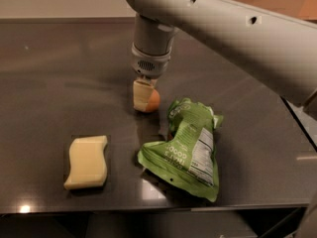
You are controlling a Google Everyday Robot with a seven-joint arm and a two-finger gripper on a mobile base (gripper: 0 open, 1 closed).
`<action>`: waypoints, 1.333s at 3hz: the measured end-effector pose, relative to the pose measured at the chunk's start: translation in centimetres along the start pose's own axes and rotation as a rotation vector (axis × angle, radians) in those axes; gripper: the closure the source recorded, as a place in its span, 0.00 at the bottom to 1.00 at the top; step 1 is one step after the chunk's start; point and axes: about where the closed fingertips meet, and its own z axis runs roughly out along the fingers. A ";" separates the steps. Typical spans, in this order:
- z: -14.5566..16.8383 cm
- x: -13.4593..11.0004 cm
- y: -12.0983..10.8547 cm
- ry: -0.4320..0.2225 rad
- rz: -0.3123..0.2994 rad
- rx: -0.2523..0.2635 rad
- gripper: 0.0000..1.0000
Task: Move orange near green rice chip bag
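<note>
At the far left, a pale yellow wavy-edged block (pixel 86 161) is lying flat on the dark worktop (pixel 44 83), well apart from everything else and playing no part in the job.

Moving right, the hand (pixel 147 99) is hanging straight down from the wrist near the middle of the worktop. It is gripping the orange (pixel 154 101). One pale finger (pixel 140 95) is pressing flat against the fruit's left side. The opposite finger is sitting out of sight behind the fruit, so the opening looks to be no wider than the orange itself. The orange is sitting low, at or just above the surface, and I cannot tell whether it is touching the worktop.

Right again, the green rice chip bag (pixel 190 148) is lying crumpled with its white label panel facing up. Its upper left corner is reaching toward the fruit, and only a narrow strip of bare worktop is showing between the two. The big pale arm (pixel 233 29) is sweeping in from the upper right above the bag.

Judging by this, the carrying part is looking nearly finished, since the orange is already sitting just beside the bag. What is remaining is setting it down, if it is not down already, opening the hand, and lifting clear without nudging the fruit or the bag.
</note>
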 end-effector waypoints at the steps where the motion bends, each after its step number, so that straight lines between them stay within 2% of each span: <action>1: -0.7 3.4 -0.2 0.011 0.063 -0.007 1.00; 2: -1.0 5.5 -0.4 0.005 0.108 -0.022 0.82; 4: -0.9 6.7 -1.0 -0.030 0.144 -0.040 0.36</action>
